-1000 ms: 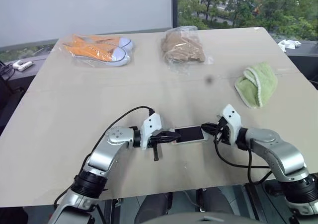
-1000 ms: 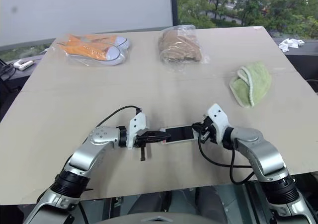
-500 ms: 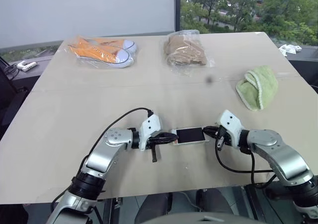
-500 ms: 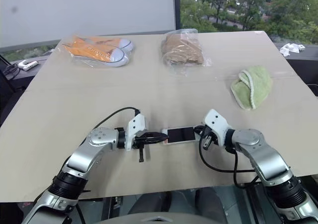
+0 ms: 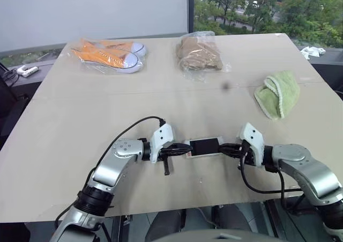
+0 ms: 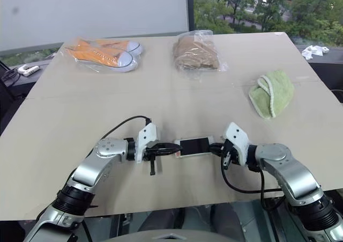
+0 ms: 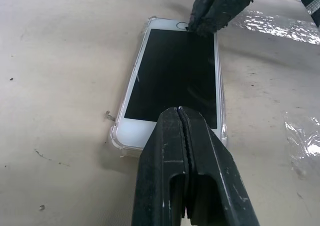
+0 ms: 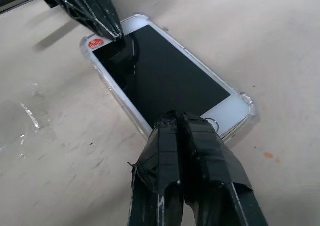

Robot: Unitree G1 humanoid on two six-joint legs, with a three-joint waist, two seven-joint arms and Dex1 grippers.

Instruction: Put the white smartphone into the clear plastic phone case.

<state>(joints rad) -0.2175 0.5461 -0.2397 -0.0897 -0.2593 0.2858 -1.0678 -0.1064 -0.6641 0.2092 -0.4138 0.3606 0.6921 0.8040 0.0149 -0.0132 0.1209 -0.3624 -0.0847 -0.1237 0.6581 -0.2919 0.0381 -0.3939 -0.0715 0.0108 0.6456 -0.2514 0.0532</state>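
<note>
Left wrist view, white smartphone (image 7: pixel 172 75) between both closed claws

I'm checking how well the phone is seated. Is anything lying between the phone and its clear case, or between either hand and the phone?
Nothing visible. The phone lies in the clear case, and the shut left hand and right hand have their tips at its two ends.

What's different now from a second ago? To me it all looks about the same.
Little has changed. The right gripper has swung round and drawn back a bit, now reaching the white smartphone along its length. Nothing was grasped or released. The left gripper stayed shut at the other end, the phone lies in the clear plastic phone case as before, and the table items are unmoved.
</note>
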